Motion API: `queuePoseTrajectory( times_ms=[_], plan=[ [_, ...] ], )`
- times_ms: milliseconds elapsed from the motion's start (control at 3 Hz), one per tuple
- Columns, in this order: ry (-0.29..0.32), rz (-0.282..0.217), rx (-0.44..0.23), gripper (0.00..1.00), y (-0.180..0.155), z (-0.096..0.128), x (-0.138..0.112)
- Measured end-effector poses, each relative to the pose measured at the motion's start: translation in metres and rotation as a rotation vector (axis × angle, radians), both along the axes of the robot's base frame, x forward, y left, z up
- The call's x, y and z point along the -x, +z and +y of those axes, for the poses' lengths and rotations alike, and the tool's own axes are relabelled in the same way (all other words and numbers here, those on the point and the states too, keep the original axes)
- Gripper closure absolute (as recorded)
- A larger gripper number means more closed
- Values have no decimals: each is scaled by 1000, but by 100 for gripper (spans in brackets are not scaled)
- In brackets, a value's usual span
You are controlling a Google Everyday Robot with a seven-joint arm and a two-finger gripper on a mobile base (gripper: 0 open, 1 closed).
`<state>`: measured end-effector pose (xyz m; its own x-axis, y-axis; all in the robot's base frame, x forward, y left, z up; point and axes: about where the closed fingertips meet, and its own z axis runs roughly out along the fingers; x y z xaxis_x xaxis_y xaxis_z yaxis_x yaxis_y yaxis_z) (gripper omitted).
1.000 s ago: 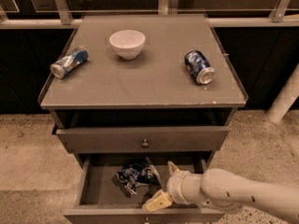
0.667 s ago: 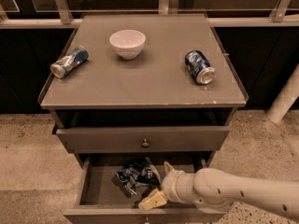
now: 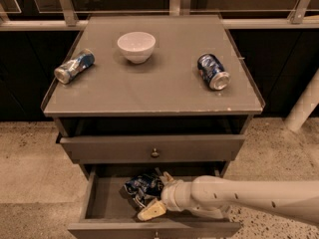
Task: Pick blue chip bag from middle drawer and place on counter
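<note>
The blue chip bag (image 3: 141,185) lies crumpled on the floor of the open middle drawer (image 3: 104,203), near its centre. My gripper (image 3: 157,194) reaches in from the right on a cream arm, low inside the drawer. It is open, with one fingertip (image 3: 151,212) in front of the bag's right end and the other behind it. The fingers are at the bag's edge but not closed on it. The counter (image 3: 159,91) is the cabinet top above.
On the counter stand a white bowl (image 3: 136,46), a tipped drink can at the left (image 3: 74,66) and another can at the right (image 3: 213,71). The upper drawer front with a dark knob (image 3: 155,153) overhangs the back of the open drawer. A white post (image 3: 304,108) stands at right.
My gripper has moved left inside the drawer and now sits against the right end of the blue chip bag. The bag and the counter items have not moved.
</note>
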<state>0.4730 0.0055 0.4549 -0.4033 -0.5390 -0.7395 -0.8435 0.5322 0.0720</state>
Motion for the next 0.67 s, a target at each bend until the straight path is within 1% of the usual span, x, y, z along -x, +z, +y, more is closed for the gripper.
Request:
queuePoseTrajectory(
  times_ms=[333,667],
  plan=[
    [27,12,-4,0,-17,20,-10],
    [38,44,-26,0,-39,43,-21]
  ],
)
